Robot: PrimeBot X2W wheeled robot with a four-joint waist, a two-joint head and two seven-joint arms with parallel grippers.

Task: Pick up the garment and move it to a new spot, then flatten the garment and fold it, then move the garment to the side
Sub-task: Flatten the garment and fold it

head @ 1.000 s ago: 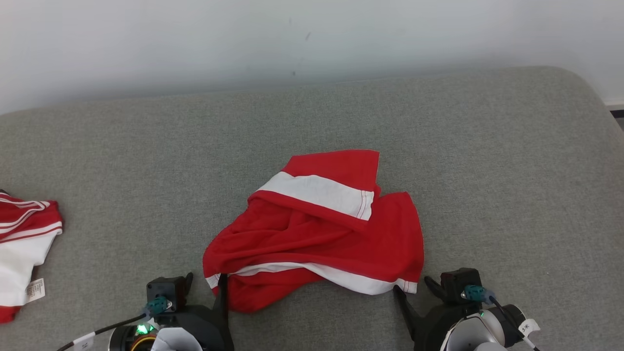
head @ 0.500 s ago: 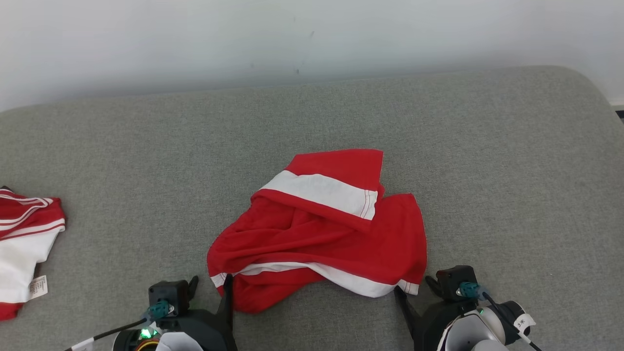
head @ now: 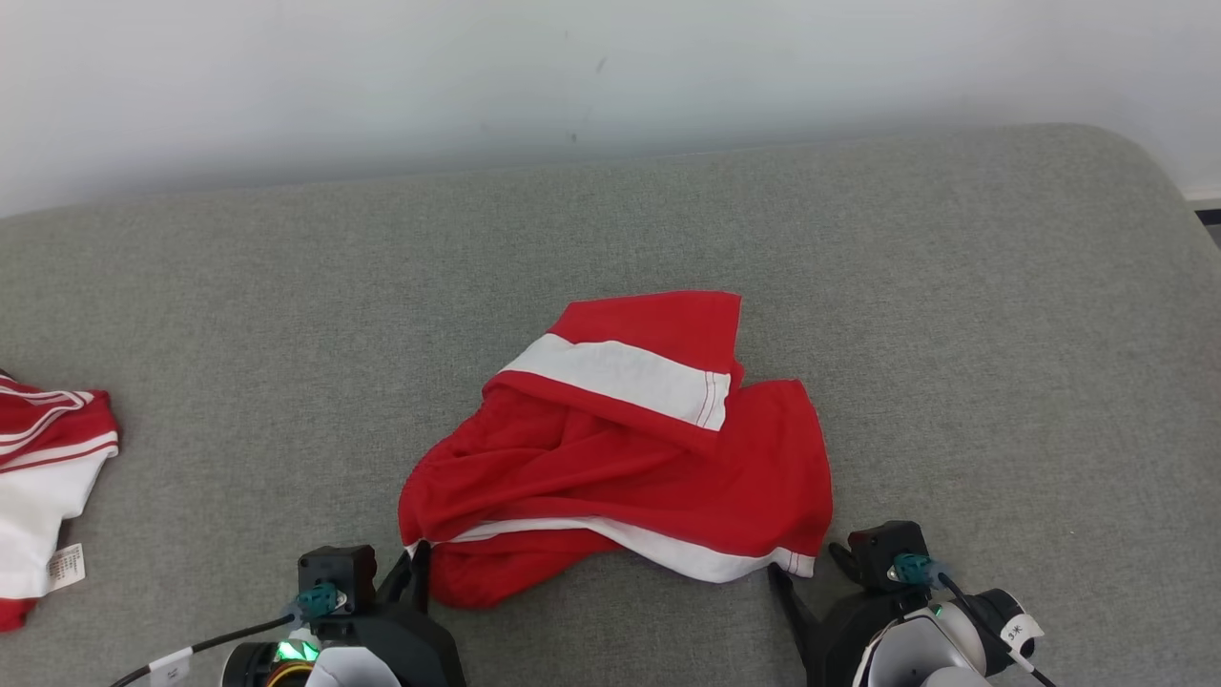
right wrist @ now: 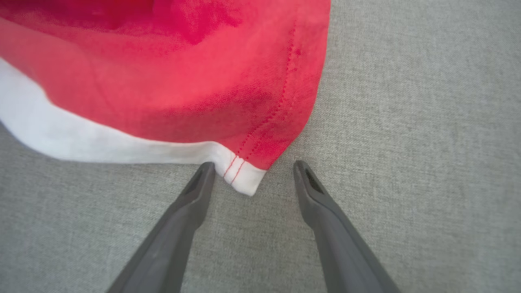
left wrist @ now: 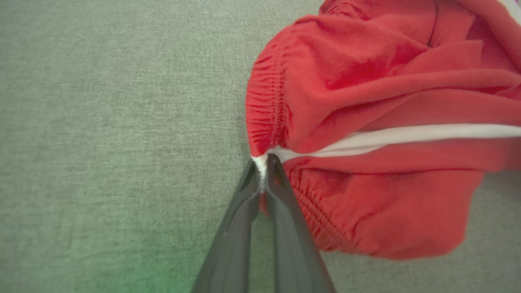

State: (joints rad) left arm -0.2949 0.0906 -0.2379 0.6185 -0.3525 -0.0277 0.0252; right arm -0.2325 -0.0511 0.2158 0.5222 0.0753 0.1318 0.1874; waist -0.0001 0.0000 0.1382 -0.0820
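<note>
Now left hand [left wrist: 262, 169] clamped on garment [head: 620, 468] — previously open.

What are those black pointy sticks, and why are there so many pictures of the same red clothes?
The sticks are the fingers of a robot's two hands, called grippers. One picture comes from a camera on its head, looking down at a grey cushion. The close-ups come from cameras on its wrists, looking along the fingers. A crumpled red garment with white stripes lies in the middle; another red and white garment lies at the far left. The left gripper is shut, pinching the red garment's white edge. The right gripper is open, one finger each side of a corner, holding nothing.
</note>
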